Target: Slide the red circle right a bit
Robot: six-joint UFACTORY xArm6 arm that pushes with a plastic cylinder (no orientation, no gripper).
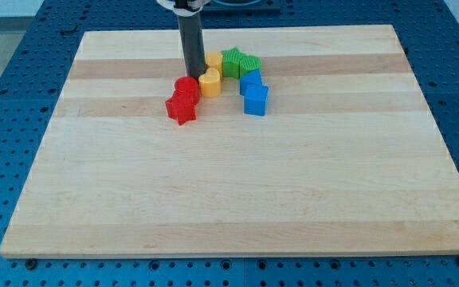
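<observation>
The red circle lies on the wooden board near the view's top centre. A red star touches it just below and to the left. My tip stands at the red circle's upper edge, between it and a yellow block on its right. The rod rises straight up out of the view's top.
A second yellow block sits above the first. A green block and another green block lie to its right. A blue block and another blue block sit below the green ones.
</observation>
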